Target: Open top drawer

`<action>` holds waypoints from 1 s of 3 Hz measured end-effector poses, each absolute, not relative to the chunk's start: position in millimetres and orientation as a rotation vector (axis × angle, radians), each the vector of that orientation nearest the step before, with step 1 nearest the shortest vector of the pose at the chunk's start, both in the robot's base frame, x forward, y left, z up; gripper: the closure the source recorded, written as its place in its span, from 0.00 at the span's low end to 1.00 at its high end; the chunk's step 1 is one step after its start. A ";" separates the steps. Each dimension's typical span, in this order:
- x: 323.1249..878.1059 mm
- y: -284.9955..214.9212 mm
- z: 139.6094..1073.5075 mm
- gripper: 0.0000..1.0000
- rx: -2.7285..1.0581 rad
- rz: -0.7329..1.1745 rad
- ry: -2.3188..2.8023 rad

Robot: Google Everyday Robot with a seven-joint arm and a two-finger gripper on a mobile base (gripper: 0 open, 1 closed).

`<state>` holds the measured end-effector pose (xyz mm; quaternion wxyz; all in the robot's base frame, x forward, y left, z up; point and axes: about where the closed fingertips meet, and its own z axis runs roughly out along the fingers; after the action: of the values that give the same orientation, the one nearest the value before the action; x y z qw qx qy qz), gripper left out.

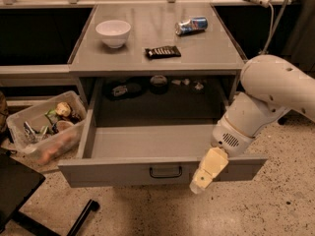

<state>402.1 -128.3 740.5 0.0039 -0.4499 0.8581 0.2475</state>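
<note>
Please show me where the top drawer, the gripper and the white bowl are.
top drawer [123, 173]: camera view, on its grey front panel.
gripper [203, 178]: camera view, on its pale tip, in front of the drawer front's right part.
white bowl [113, 33]: camera view, on its outer wall.

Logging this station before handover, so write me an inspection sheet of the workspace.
Surface: grey cabinet top, carrying three loose items.
Job's things: top drawer pulled out wide; black handle centred on its front.
Clutter: white bowl, can on its side, dark wrapped bar on top; small dark items in the recess behind the drawer.
Claw: low before the drawer front, right of the handle, not on it.
Cables: white cable hanging at right rear.
Surroundings: clear bin of odds and ends at left on speckled floor.
</note>
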 end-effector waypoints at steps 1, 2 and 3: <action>417.7 -95.9 719.6 0.00 -1.532 0.793 2.595; 423.3 -64.4 698.2 0.00 -1.629 0.875 2.516; 409.7 -63.4 693.8 0.00 -1.625 0.963 2.534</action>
<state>409.7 -63.4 693.8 -0.0096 -0.5140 0.8018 0.3048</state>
